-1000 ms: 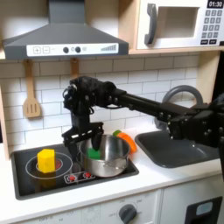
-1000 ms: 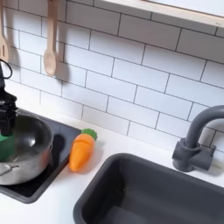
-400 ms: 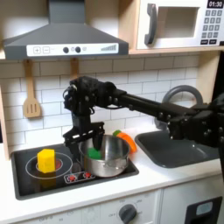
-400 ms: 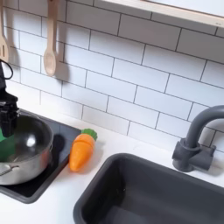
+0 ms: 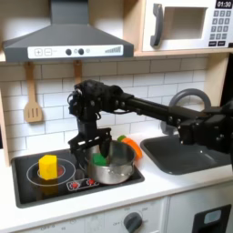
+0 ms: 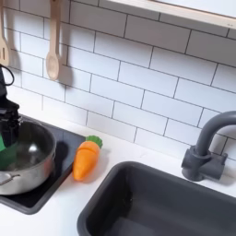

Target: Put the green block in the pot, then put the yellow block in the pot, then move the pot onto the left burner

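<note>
The white counter (image 5: 36,211) carries a black stovetop (image 5: 36,185) at the first exterior view's left and a dark sink (image 6: 157,203) at its right. On the stovetop the yellow block (image 5: 47,166) sits on the burner at the first exterior view's left, and the pot (image 5: 113,164) stands on the other burner (its steel wall shows at the second exterior view's left edge too (image 6: 28,166)). A toy carrot (image 6: 87,159) lies on the counter between stovetop and sink, just beside the pot.
</note>
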`<state>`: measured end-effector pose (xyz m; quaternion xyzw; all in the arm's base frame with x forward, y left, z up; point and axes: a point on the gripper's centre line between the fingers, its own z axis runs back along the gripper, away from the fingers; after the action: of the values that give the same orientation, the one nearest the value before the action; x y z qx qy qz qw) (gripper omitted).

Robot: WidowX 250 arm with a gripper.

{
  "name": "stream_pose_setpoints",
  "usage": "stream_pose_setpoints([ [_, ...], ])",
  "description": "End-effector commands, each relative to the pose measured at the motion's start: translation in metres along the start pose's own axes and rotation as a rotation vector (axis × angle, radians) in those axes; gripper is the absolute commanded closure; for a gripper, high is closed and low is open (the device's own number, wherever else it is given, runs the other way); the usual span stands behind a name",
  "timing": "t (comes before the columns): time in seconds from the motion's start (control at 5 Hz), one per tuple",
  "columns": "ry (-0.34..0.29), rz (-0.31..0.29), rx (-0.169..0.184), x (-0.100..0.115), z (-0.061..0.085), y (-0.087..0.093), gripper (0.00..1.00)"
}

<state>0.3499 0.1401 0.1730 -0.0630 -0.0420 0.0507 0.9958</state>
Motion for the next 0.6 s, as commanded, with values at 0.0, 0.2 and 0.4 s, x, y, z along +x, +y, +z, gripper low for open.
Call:
stream_pose_setpoints([
  [0.0, 0.002, 0.01, -0.004, -0.0045, 0.0017, -0.0025, 0.0],
  [0.2, 0.002, 0.016, -0.008, -0.0038, 0.0002, 0.0009, 0.0],
  [0.4, 0.003, 0.018, -0.008, -0.0026, 0.0007, 0.0027, 0.0],
])
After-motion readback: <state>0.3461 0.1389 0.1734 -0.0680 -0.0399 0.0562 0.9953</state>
